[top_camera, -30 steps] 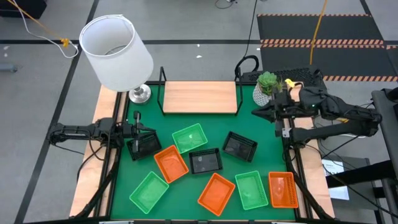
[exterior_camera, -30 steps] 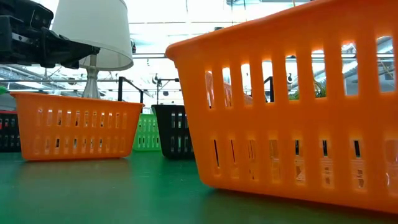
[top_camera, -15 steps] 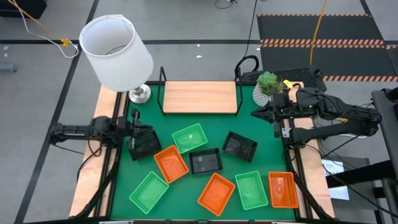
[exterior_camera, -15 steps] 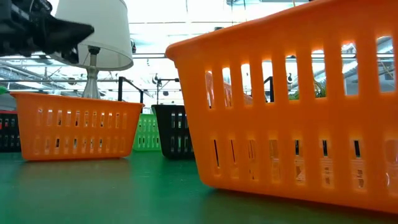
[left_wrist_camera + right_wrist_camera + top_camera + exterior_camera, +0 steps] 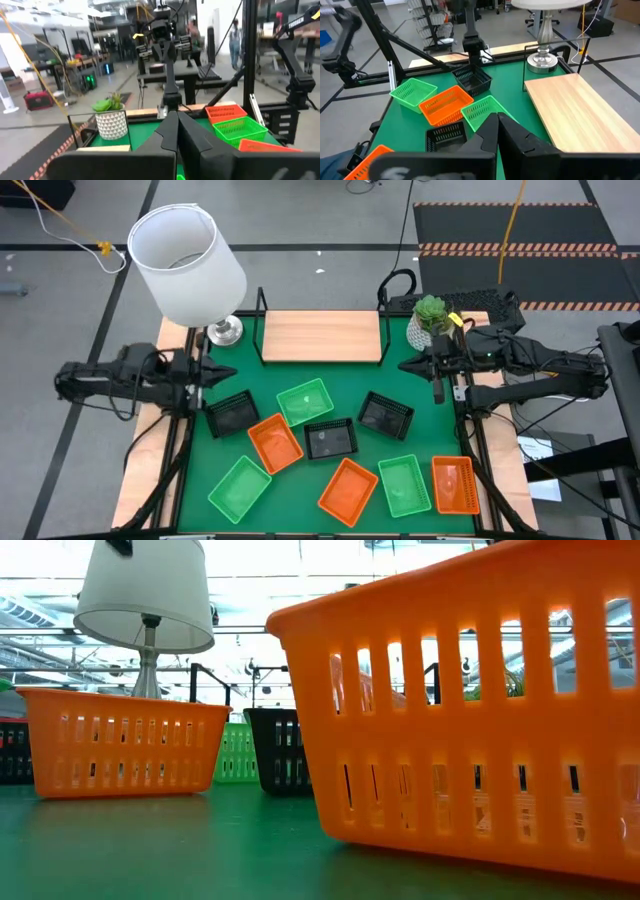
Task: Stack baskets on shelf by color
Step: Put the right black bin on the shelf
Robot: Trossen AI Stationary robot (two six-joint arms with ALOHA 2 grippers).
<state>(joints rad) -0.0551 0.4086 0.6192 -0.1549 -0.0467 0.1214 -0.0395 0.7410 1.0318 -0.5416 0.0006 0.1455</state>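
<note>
Hovering left gripper [image 5: 212, 372] pressed together, empty | reopening over black basket [image 5: 230, 416] rim advised | shelf [image 5: 321, 336] bare | right gripper [image 5: 405, 364] pressed together, waiting

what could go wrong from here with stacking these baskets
1. The lamp stands right beside the shelf, near the shut left end effector; a swing toward the shelf might clip it.
2. The orange basket sits packed against the green basket and the black basket, so lifting one may drag the others.
3. The potted plant crowds the shelf's other end, close to the shut right end effector.
</note>
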